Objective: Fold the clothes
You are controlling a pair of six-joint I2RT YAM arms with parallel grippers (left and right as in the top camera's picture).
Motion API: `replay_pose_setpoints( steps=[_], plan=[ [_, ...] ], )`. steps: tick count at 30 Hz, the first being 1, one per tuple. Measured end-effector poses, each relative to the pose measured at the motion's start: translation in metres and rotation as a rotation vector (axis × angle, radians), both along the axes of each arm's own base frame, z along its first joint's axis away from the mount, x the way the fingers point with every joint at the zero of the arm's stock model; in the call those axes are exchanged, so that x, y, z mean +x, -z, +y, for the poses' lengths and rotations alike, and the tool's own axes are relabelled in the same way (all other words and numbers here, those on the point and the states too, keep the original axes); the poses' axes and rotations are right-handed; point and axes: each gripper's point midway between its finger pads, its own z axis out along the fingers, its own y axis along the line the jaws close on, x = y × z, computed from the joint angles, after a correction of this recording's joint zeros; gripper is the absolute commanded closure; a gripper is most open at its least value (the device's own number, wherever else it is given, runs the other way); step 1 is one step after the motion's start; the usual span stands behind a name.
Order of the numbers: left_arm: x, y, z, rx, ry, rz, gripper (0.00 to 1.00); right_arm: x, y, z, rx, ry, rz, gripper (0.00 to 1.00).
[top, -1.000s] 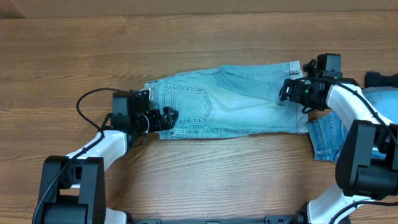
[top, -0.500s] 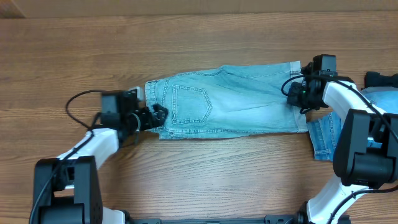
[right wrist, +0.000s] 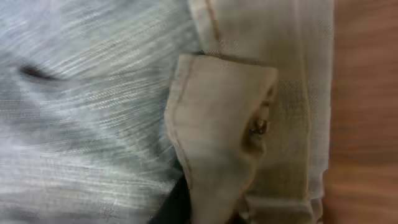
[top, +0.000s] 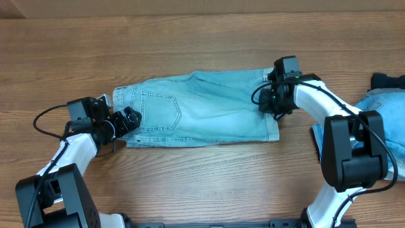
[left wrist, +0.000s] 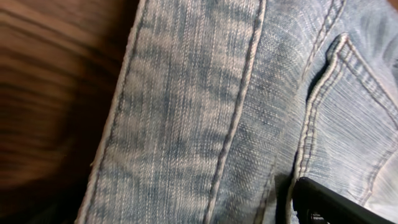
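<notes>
Overhead, we see the denim shorts [top: 202, 107] spread flat at the centre of the wooden table [top: 202, 38], with the back pocket [top: 161, 109] facing up. The left gripper [top: 128, 118] sits at their 9 o'clock end and the right gripper [top: 269, 100] at their 3 o'clock end. A second denim garment [top: 380, 114] lies at the 3 o'clock edge, partly behind the right arm, and a black object [top: 387, 80] sits near 2 o'clock.

Only the left wrist view shows us the stitched waistband [left wrist: 180, 112] up close, with one black finger [left wrist: 336, 202] on the denim at 5 o'clock. We cannot tell whether the fingers are apart or together.

Only the right wrist view shows us a pale hem [right wrist: 217, 124] turned up in a flap. It hides the fingers, so we cannot tell their state either. Bare wood shows at 3 o'clock there.
</notes>
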Motion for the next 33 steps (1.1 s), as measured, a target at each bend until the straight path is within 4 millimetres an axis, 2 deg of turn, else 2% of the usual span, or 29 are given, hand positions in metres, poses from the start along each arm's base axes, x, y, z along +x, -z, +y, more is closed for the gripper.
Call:
replay_pose_setpoints(
  steps=[1, 2, 4, 7, 9, 13, 16, 21, 26, 28, 32, 33],
  plan=[
    [0.0, 0.0, 0.001, 0.005, -0.003, 0.002, 0.0, -0.005, -0.002, 0.0, -0.004, -0.001, 0.033, 0.05],
    [-0.001, 0.0, 0.001, 0.007, -0.001, 0.004, 0.0, -0.007, -0.005, -0.001, -0.012, 0.002, 0.052, 0.0],
    [-0.004, 0.001, 0.001, 0.018, 0.012, 0.016, 0.0, -0.005, -0.025, -0.01, -0.077, 0.007, 0.097, 0.0],
    [-0.007, 0.002, 0.002, 0.03, 0.014, 0.028, 0.0, 0.022, -0.065, -0.033, -0.158, 0.052, 0.038, 0.0],
    [-0.009, 0.002, 0.002, 0.037, 0.025, 0.035, 0.0, 0.026, -0.074, -0.05, -0.18, 0.054, 0.029, 0.0],
    [-0.015, -0.003, 0.003, 0.042, 0.043, 0.095, 0.0, 0.02, -0.064, -0.071, -0.127, 0.022, 0.052, 0.0],
    [-0.002, -0.023, 0.006, 0.054, 0.059, 0.081, 0.0, 0.021, -0.052, -0.064, -0.055, -0.02, 0.051, 0.0],
    [0.005, -0.049, 0.008, 0.073, 0.119, 0.084, 0.0, 0.007, -0.026, -0.047, 0.002, -0.062, 0.092, 0.0],
    [0.015, -0.071, 0.007, 0.077, 0.147, 0.032, 0.0, -0.006, -0.012, -0.036, 0.073, -0.068, 0.12, 0.0],
    [0.015, -0.077, 0.004, 0.067, 0.154, 0.014, 0.0, -0.007, -0.011, -0.033, 0.081, -0.071, 0.119, 0.04],
    [0.013, -0.078, 0.001, 0.053, 0.159, 0.019, 0.0, -0.009, -0.01, -0.021, 0.085, -0.099, 0.119, 0.22],
    [0.012, -0.078, 0.001, 0.051, 0.16, 0.022, 0.0, -0.01, -0.01, -0.017, 0.092, -0.108, 0.117, 0.44]
  ],
)
